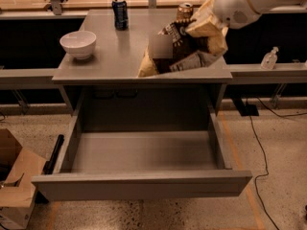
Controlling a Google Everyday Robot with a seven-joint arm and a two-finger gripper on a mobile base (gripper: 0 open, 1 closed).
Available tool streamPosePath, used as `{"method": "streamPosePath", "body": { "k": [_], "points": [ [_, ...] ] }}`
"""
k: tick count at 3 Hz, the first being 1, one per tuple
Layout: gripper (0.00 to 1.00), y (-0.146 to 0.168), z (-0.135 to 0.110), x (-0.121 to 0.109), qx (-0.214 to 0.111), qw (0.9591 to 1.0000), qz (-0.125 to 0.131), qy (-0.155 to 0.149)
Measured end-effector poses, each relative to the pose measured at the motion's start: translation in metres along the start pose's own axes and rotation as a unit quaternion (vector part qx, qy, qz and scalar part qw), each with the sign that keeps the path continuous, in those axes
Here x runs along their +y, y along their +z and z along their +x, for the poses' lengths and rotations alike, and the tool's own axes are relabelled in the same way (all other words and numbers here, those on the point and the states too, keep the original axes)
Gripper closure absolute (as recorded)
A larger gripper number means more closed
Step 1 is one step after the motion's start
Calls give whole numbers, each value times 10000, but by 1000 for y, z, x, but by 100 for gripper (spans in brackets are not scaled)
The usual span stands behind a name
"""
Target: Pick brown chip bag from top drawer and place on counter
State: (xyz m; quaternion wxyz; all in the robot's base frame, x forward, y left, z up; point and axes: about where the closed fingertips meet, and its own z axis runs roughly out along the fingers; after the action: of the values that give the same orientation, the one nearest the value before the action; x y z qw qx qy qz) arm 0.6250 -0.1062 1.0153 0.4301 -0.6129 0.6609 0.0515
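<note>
The brown chip bag (184,51) hangs tilted over the front right part of the grey counter (115,56). Its lower tan corner is at the counter's front edge; I cannot tell whether it touches. My gripper (207,27) is at the upper right, shut on the bag's upper tan end, with the white arm behind it. The top drawer (144,183) is pulled fully out below the counter, and nothing shows inside it.
A white bowl (77,43) sits on the counter's left side. A blue can (120,13) and a gold-tan can (184,11) stand at the back. A cardboard box (14,176) lies on the floor at left. A small bottle (269,58) stands on the right bench.
</note>
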Motion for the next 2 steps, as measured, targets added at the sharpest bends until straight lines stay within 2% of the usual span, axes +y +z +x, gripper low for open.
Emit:
{"method": "streamPosePath", "body": {
  "k": [1,2],
  "points": [
    [100,5,-33,-64,-305,9960,649,-537],
    [100,37,-44,-113,-630,9903,930,-817]
  ]
}}
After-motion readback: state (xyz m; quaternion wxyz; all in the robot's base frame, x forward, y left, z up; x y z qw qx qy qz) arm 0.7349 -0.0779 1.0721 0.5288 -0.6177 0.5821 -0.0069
